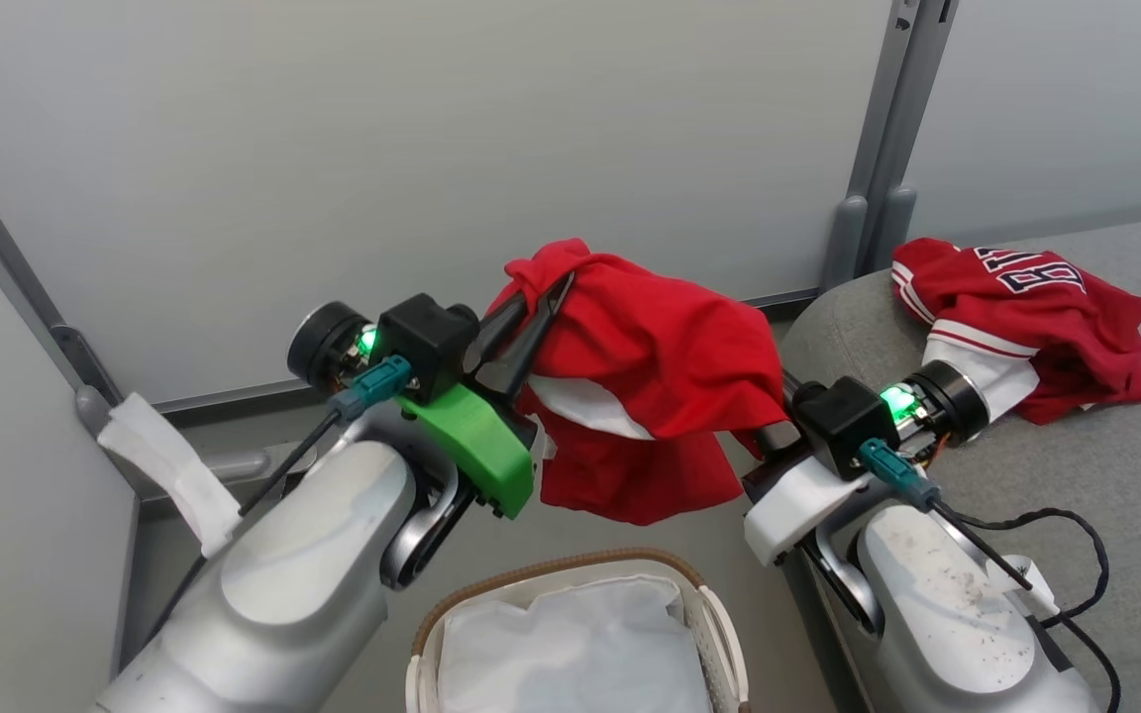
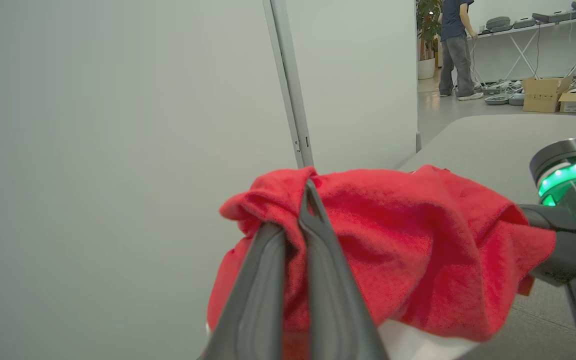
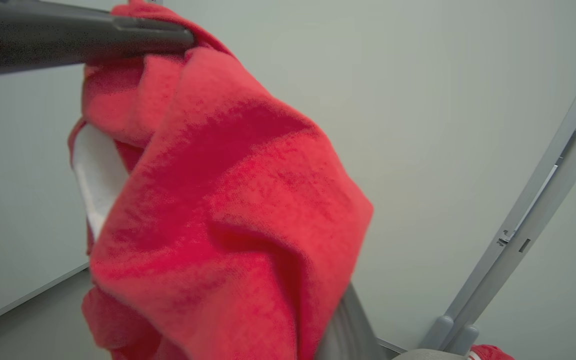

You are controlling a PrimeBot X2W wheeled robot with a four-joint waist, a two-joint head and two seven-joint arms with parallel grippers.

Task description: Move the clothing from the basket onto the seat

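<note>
A plain red shirt (image 1: 650,366) with white trim hangs in the air above the basket (image 1: 551,571), stretched between my two arms. My left gripper (image 1: 556,292) is shut on its upper left fold, and the left wrist view shows the cloth pinched between those fingers (image 2: 318,240). My right gripper (image 1: 774,436) is buried under the shirt's right end and shut on it; one finger (image 3: 343,325) shows beneath the cloth. A red jersey (image 1: 1026,317) with white sleeves and dark lettering lies on the grey seat (image 1: 1125,475). The basket holds a white liner (image 1: 570,644).
Pale partition panels with a grey post (image 1: 868,198) stand close behind the shirt. A black cable (image 1: 1076,535) lies on the seat beside my right forearm. Far off, a person (image 2: 455,45) stands near cardboard boxes (image 2: 540,92).
</note>
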